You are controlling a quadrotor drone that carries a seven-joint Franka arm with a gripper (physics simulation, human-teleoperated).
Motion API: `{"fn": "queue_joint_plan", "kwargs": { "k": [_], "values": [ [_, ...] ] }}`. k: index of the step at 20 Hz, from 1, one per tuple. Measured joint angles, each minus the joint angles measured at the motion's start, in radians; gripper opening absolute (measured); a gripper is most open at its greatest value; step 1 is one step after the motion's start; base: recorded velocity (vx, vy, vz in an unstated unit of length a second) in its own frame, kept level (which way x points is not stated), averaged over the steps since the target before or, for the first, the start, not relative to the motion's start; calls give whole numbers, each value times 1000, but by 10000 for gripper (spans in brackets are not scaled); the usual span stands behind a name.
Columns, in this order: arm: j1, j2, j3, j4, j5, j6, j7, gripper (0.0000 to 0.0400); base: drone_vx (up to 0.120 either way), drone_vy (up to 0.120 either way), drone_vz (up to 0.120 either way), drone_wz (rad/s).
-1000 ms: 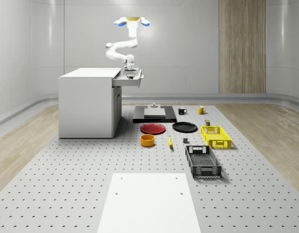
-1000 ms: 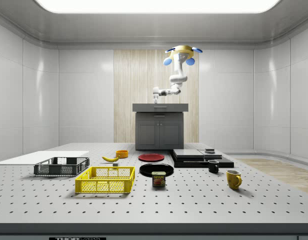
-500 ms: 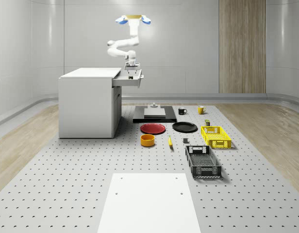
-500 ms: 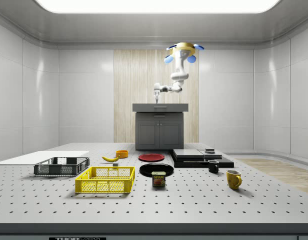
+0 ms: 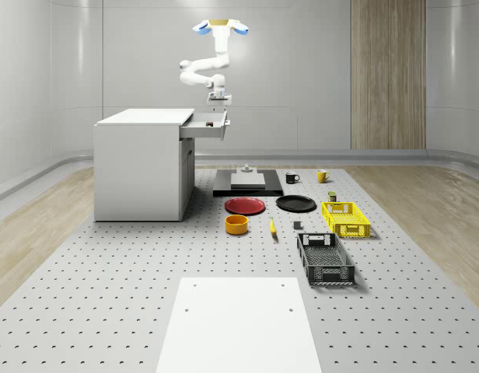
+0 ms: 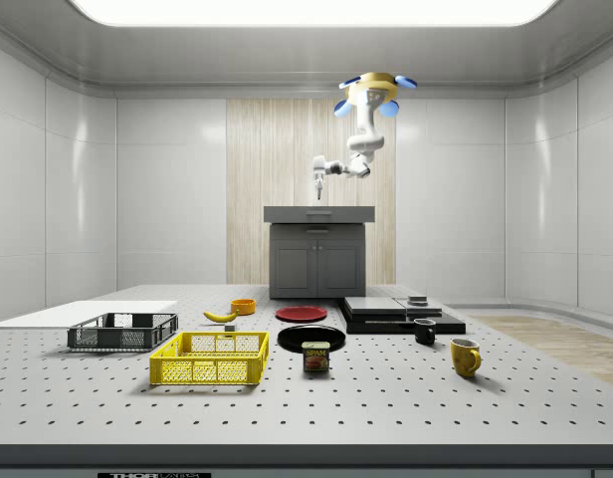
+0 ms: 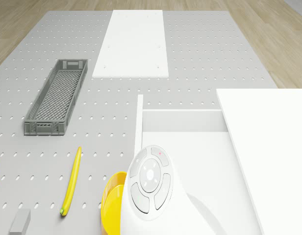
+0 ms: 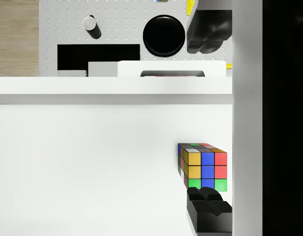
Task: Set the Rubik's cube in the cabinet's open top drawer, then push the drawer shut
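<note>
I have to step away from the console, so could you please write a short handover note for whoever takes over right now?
Gripper: open, holding nothing, raised above the top drawer.
Drone: hovering above the cabinet's drawer end.
Rubik's cube: lying on the drawer floor, near the middle of the drawer's width; one gripper fingertip is beside it.
Done: cube is in the drawer.
Left: the drawer is pulled out; push its front until it shuts.

In the wrist view one of the fingers point(image 8: 209, 215) is cut off at the edge. In the drone view the arm hides part of the yellow bowl point(image 7: 111, 203).
</note>
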Motion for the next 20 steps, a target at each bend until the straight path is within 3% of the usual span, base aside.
{"fn": "queue_joint_plan", "kwargs": {
  "k": [20],
  "values": [
    [16, 24, -2, -4, -11, -24, -12, 400, 0, 120, 0, 0]
  ]
}}
